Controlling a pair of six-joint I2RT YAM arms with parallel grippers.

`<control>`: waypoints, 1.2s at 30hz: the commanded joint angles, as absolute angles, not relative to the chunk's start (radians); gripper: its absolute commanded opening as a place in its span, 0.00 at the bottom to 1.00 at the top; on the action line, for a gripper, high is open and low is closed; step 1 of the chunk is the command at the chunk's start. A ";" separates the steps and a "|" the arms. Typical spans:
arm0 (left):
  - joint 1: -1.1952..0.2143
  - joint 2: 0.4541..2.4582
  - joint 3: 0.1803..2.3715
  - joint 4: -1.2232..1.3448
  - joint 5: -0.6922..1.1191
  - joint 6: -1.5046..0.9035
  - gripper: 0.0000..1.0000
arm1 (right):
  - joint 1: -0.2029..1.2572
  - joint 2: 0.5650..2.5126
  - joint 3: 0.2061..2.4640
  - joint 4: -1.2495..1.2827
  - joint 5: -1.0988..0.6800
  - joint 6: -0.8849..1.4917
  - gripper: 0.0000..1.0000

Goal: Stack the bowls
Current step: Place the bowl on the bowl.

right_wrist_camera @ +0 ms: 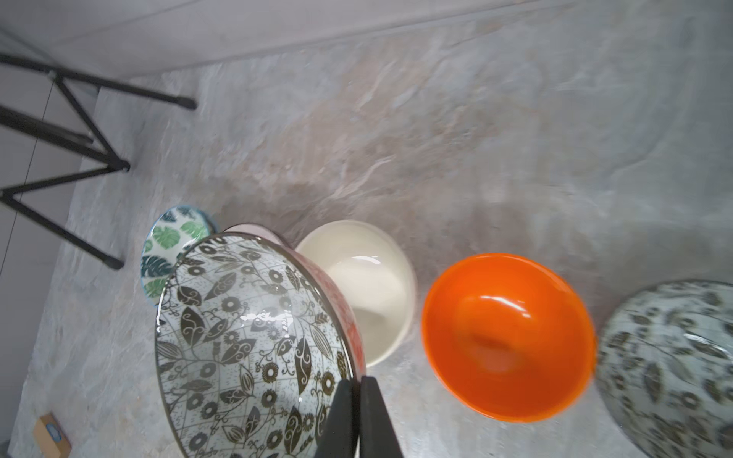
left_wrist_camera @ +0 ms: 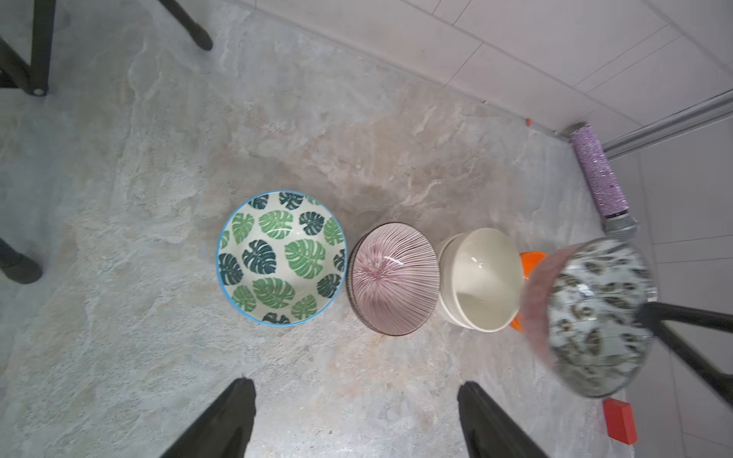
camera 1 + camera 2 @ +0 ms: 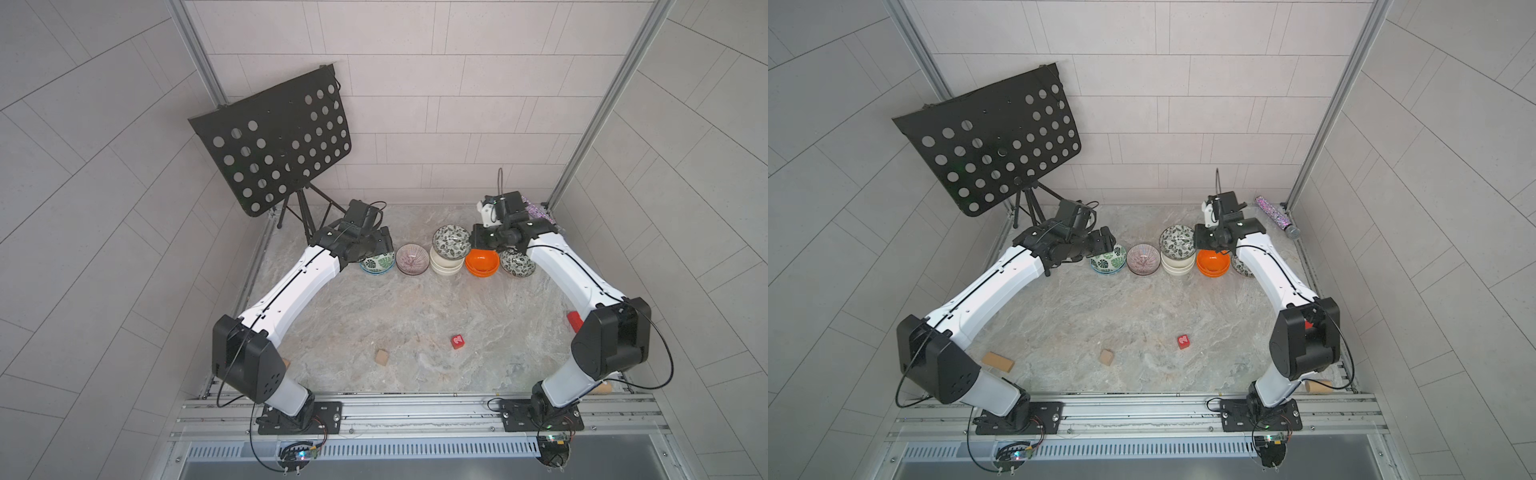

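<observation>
- carrying one black-and-white leaf bowl [image 1: 246,341]: right gripper [image 1: 359,382] pinches its rim, bowl up in the air over the cream bowls [image 3: 446,268].
- next, i'd judge, swing it past the orange bowls [image 3: 482,262] and nest it level in the matching bowl [image 3: 517,264].
- left gripper [image 2: 357,386] hovers over the green-leaf bowl [image 2: 281,257], fingers spread, empty.

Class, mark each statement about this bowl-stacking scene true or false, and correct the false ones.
1. The right gripper is shut on a black-and-white bowl at its rim. True.
2. The left gripper grips the green-leaf bowl. False: it is open, holding nothing.
3. The purple bowl stands between the green-leaf bowl and the cream bowls. True.
4. The red die lies in the orange bowl. False: it lies on the table, apart from the bowls.
</observation>
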State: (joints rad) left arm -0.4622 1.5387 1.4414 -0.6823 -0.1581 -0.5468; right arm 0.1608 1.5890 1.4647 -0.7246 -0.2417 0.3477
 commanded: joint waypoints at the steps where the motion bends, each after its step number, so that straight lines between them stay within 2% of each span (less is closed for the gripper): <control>1: -0.455 1.520 1.408 -0.680 -0.140 -0.541 0.81 | 0.012 1.505 1.434 -0.667 -0.322 0.395 0.00; 6: -0.443 1.535 1.408 -0.690 -0.117 -0.540 0.81 | -0.217 1.489 1.370 -0.660 -0.347 0.427 0.00; 10: -0.436 1.551 1.410 -0.693 -0.104 -0.537 0.81 | -0.313 1.498 1.304 -0.642 -0.330 0.442 0.00; 20: -0.431 1.567 1.422 -0.715 -0.090 -0.525 0.81 | -0.333 1.565 1.223 -0.564 -0.274 0.449 0.00; 36: -0.418 1.561 1.404 -0.704 -0.080 -0.528 0.81 | -0.330 1.675 1.222 -0.547 -0.250 0.435 0.00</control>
